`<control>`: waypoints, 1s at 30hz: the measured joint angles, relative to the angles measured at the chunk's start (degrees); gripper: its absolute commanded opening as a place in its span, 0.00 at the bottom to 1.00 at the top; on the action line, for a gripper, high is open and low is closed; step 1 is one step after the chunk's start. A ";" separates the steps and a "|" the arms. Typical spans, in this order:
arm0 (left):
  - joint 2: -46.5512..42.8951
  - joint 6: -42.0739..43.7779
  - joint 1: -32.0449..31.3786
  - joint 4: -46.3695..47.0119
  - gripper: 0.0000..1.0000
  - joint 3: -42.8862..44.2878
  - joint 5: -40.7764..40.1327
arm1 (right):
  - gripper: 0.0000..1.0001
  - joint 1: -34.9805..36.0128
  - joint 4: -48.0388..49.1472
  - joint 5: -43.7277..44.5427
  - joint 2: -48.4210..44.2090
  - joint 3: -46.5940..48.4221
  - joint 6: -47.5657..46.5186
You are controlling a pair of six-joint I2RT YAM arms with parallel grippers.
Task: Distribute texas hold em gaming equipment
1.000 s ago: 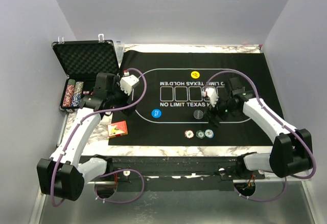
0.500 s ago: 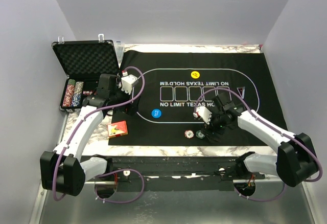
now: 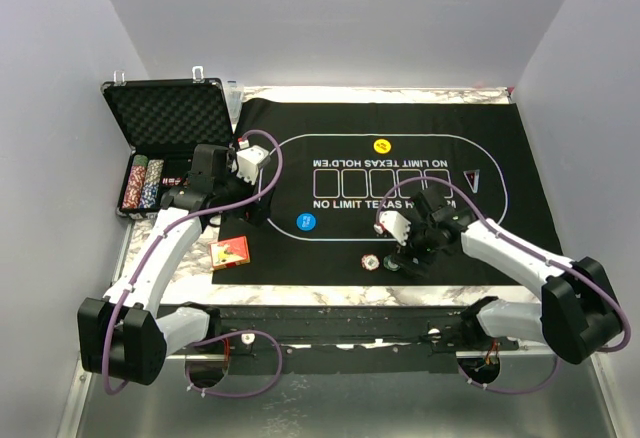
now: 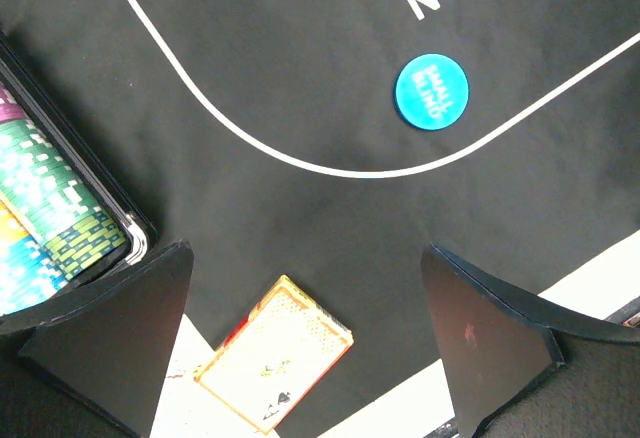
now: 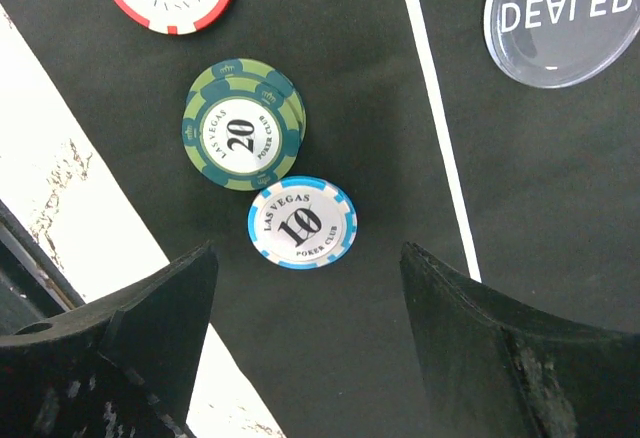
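Top camera: fixed, high at near side, looks down over whole mat [image 3: 520, 158] and case [image 3: 165, 113]; far.
Left wrist camera: close, faces down on mat's left end; blue disc [image 4: 432, 91] and card box [image 4: 275, 351] shared with top view.
Right wrist camera: closer, faces down on mat's near edge; green chip [image 5: 242, 138] shared with top view.

- Light was even and bright from above; shadows fell soft.
- A pale sheen lay on the dealer button [image 5: 563, 20].
- Wrist views were sharp, lower corners dark.
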 measured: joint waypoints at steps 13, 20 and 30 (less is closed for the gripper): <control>-0.02 -0.02 0.00 0.00 0.99 -0.07 0.00 | 0.60 0.98 3.37 1.40 2.75 0.00 0.72; 0.00 0.00 0.00 0.00 0.99 -0.07 0.00 | 0.50 1.14 3.28 1.73 2.62 0.00 1.03; 0.00 -0.02 0.00 0.00 0.99 -0.07 0.00 | 0.43 1.14 2.36 1.73 1.14 0.68 1.07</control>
